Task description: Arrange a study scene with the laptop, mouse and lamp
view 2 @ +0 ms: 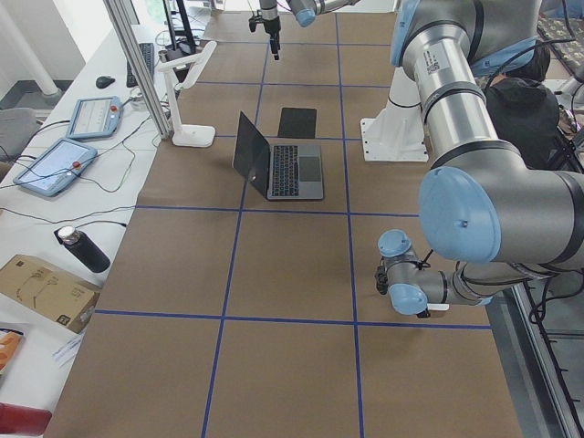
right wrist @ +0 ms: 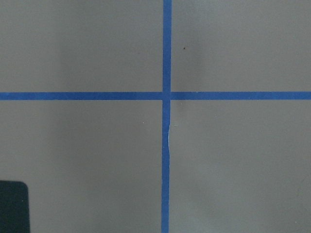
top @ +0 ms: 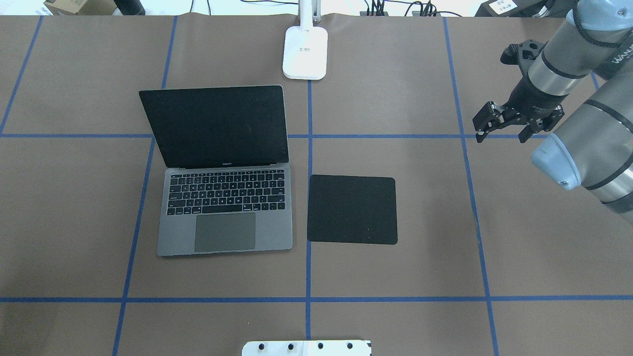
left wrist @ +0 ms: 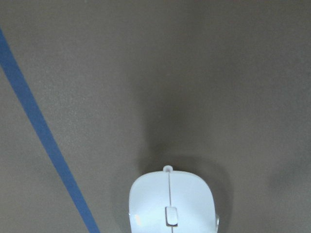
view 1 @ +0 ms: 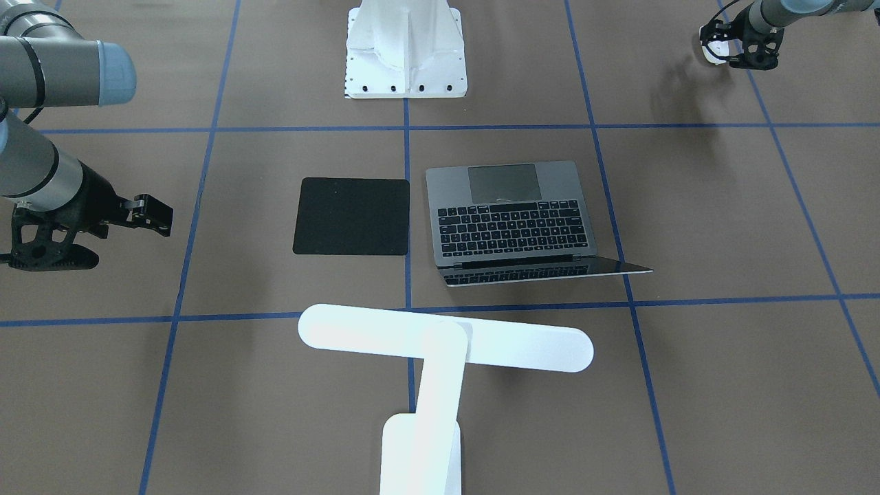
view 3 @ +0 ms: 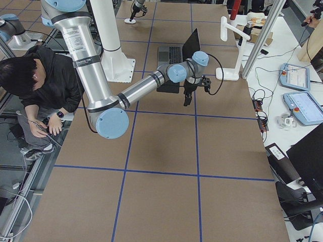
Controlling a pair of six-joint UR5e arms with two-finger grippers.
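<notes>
Mouse (left wrist: pixel 170 204) is still on the table below open left gripper (view 1: pixel 715 47) (right gripper (top: pixel 500 136) gaping, idle); it should be carried level and set squarely on black pad (top: pixel 352 209).

Brown worktop (top: pixel 544 257) gridded with blue tape lines (top: pixel 306 299), flat black square pad (top: pixel 352 209) near its middle, beyond its far edge two tablets (view 2: pixel 55 164), a dark bottle (view 2: pixel 82 248), a cardboard box (view 2: pixel 46 290), person in a black hoodie (view 3: pixel 48 75) at the opposite edge
</notes>
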